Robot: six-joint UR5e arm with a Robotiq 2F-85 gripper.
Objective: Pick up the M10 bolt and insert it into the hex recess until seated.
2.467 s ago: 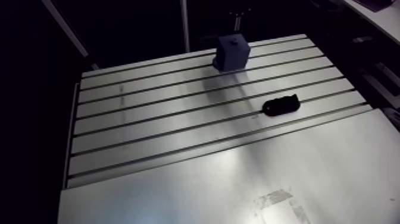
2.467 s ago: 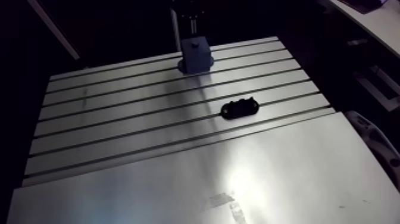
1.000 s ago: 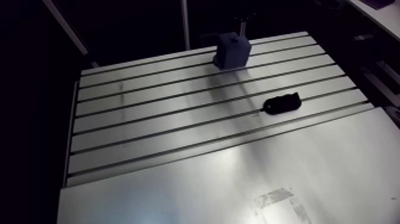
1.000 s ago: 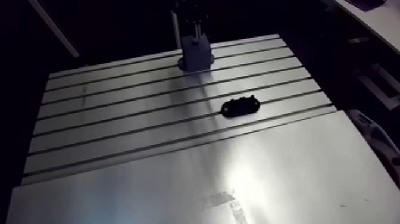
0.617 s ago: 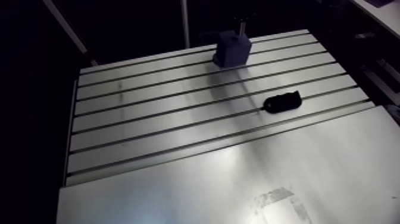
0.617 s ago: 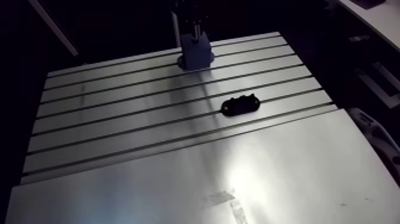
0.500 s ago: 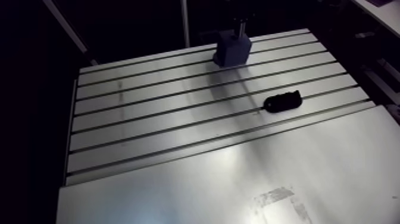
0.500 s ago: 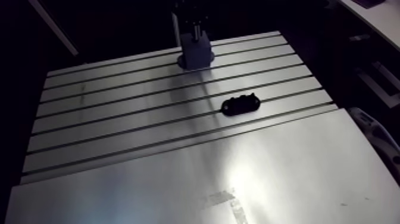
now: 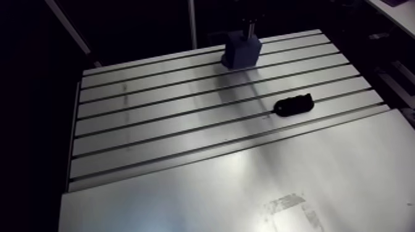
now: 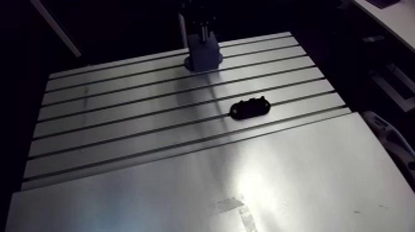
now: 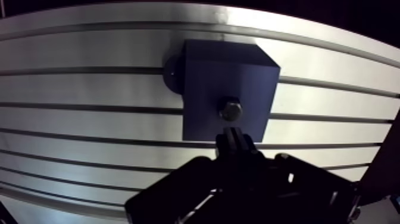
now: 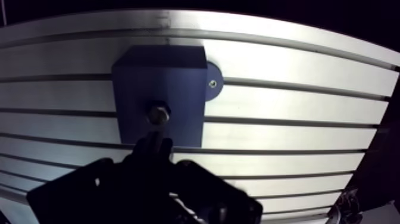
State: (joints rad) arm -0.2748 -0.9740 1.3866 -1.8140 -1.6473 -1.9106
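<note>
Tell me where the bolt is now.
Wrist view: the bolt sits in the top of the blue block, just ahead of the gripper. In the arm view that block stands near the far edge of the table.

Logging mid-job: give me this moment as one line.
bolt head showing in blue block | gripper close beside bolt, contact unclear | black part apart on table

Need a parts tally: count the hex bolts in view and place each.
1. The bolt sits in the top of the blue block, just ahead of the gripper; more may be hidden beneath the gripper.
</note>
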